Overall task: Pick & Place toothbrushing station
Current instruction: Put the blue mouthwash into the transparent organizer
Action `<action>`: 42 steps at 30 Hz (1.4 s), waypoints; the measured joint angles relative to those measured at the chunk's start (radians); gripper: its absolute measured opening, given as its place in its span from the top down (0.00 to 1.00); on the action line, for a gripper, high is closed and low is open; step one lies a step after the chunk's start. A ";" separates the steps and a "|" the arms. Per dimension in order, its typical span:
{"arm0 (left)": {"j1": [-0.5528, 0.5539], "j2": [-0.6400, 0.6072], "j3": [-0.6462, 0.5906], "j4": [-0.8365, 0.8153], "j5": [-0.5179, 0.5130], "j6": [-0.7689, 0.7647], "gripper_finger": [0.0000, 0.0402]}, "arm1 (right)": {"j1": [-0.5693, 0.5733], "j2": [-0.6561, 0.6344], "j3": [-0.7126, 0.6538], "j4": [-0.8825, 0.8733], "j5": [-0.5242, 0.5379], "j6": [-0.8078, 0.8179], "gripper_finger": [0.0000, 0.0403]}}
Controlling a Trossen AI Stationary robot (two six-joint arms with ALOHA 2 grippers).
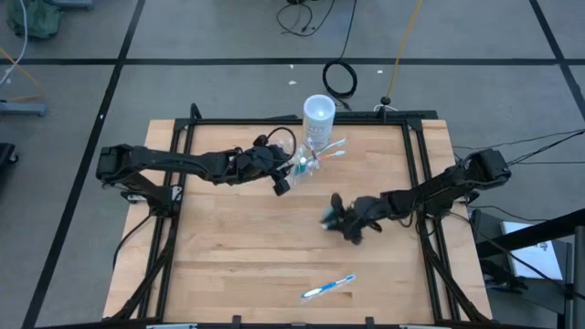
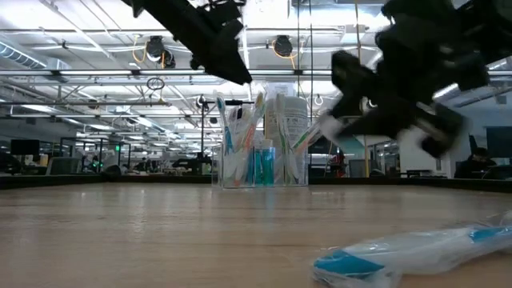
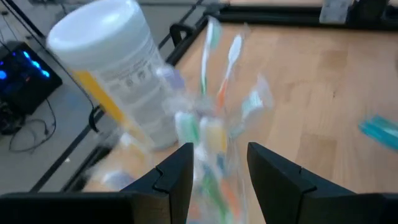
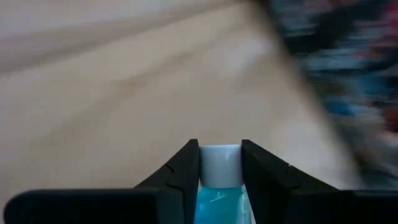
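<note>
Two grippers I watch: left gripper [image 1: 291, 174] straddles the toothbrushing station [image 1: 311, 160], grip uncertain; at four o'clock, right gripper [image 1: 331, 217] clenches a blue tube [image 4: 220, 186].

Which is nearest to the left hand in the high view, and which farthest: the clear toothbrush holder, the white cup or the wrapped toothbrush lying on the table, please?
From the left hand:
1. Clear toothbrush holder, right at its fingers.
2. White cup, just beyond the holder at the table's far edge.
3. Wrapped toothbrush, alone by the near edge.
</note>
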 joint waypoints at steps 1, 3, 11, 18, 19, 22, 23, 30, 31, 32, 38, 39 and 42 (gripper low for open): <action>0.000 -0.017 0.000 -0.031 -0.001 0.005 0.61 | -0.010 0.000 0.000 0.073 0.045 -0.011 0.77; -0.001 -0.059 0.000 -0.056 -0.003 0.011 0.61 | -0.041 0.000 0.000 0.254 0.104 -0.030 0.77; -0.001 -0.251 0.000 -0.134 -0.030 0.013 0.61 | -0.271 -0.002 0.002 0.815 0.096 0.350 0.77; -0.001 -0.309 0.000 -0.137 -0.030 0.014 0.61 | -0.424 0.130 0.082 0.875 -0.070 0.632 0.77; -0.001 -0.308 0.000 -0.140 -0.030 0.014 0.61 | -0.430 0.160 0.106 0.902 -0.090 0.664 0.77; -0.001 -0.302 0.000 -0.143 -0.030 0.014 0.61 | -0.430 0.257 0.173 0.941 -0.106 0.757 0.77; -0.001 -0.298 0.000 -0.142 -0.029 0.013 0.61 | -0.428 0.292 0.197 0.941 -0.103 0.767 0.77; -0.001 -0.296 0.000 -0.244 -0.029 -0.015 0.61 | -0.411 0.455 0.264 0.986 -0.009 0.849 0.77; -0.001 -0.295 0.000 -0.264 -0.029 -0.017 0.61 | -0.403 0.457 0.266 1.009 -0.009 0.869 0.77; -0.001 -0.295 0.000 -0.281 -0.029 -0.017 0.61 | -0.395 0.455 0.266 1.014 -0.012 0.881 0.77; -0.001 -0.295 0.000 -0.321 -0.028 -0.041 0.61 | -0.343 0.414 0.261 0.984 -0.001 0.843 0.77; -0.001 -0.295 0.000 -0.324 -0.028 -0.045 0.61 | -0.330 0.409 0.261 0.980 -0.001 0.834 0.77; -0.002 -0.295 0.000 -0.322 -0.028 -0.041 0.61 | -0.286 0.408 0.261 0.974 -0.004 0.788 0.77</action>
